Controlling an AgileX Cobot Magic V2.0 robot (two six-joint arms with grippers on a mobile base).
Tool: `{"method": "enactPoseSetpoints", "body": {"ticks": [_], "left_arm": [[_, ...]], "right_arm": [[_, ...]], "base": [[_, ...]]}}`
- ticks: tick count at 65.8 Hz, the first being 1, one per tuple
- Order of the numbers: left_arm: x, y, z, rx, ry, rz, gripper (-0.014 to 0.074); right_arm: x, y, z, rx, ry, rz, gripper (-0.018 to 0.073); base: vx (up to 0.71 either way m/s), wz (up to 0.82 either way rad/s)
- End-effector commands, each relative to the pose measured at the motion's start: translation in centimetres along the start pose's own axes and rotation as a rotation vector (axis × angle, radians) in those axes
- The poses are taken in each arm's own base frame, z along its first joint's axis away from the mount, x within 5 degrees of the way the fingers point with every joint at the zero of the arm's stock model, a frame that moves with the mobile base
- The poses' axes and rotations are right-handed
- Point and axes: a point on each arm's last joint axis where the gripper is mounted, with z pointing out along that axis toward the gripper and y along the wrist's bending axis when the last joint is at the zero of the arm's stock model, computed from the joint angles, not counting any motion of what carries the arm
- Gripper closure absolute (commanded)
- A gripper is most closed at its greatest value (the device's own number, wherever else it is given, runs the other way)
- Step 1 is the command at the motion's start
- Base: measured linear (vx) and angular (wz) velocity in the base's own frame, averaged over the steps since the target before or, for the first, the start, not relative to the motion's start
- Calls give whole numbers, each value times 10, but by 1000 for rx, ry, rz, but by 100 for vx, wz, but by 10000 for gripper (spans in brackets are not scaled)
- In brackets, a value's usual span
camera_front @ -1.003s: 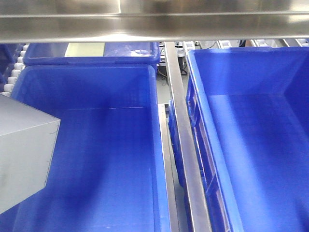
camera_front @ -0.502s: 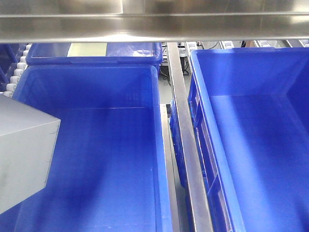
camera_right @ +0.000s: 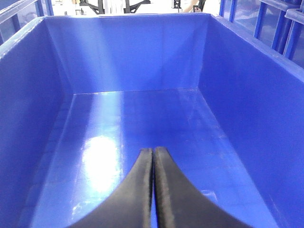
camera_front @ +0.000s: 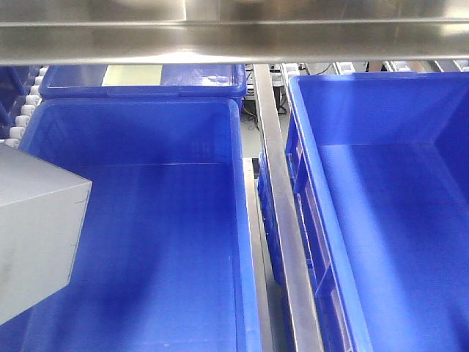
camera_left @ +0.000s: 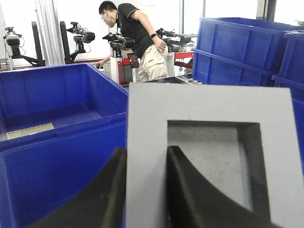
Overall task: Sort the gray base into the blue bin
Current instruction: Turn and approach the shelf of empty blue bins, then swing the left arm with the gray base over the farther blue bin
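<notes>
The gray base (camera_left: 209,123) fills the left wrist view, its square recess (camera_left: 209,156) facing the camera. My left gripper (camera_left: 146,154) is shut on the block's left wall, one black finger outside and one inside the recess. In the front view the gray base (camera_front: 33,235) hangs at the far left over the left blue bin (camera_front: 236,220). Neither arm shows in that view. My right gripper (camera_right: 153,151) is shut on nothing, fingers pressed together, hovering inside another blue bin (camera_right: 237,85) whose floor is bare.
A steel rail (camera_front: 282,220) runs between the two bins, and a steel beam (camera_front: 234,33) crosses overhead. A third blue bin (camera_front: 139,79) sits behind the left one. More stacked blue bins (camera_left: 237,42) and a person (camera_left: 137,38) stand beyond in the left wrist view.
The front view shifted very slightly between one second ago and half a second ago. The gray base has kept its place at the left edge.
</notes>
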Motion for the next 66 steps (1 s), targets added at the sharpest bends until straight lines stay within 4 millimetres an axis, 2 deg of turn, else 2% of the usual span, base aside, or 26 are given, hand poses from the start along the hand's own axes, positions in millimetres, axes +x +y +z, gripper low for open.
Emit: {"method": "enactPoseSetpoints", "body": {"ticks": [1, 34, 43, 51, 66], "left_arm": [[-18, 0, -2, -1, -128, -24, 603], [-22, 0, 0, -2, -161, -29, 603], [-22, 0, 20, 5, -103, -14, 603], [-23, -2, 47, 37, -26, -58, 603], [-29, -6, 96, 97, 69, -35, 603]], "right_arm": [[-2, 0, 0, 3, -32, -14, 564], [-2, 0, 0, 3, -32, -14, 564], [-2, 0, 0, 3, -32, -14, 564], [-2, 0, 0, 3, -32, -14, 564], [-2, 0, 0, 3, -32, -14, 564]], "base": [[0, 0], [0, 0], [0, 0], [0, 0], [0, 0]]}}
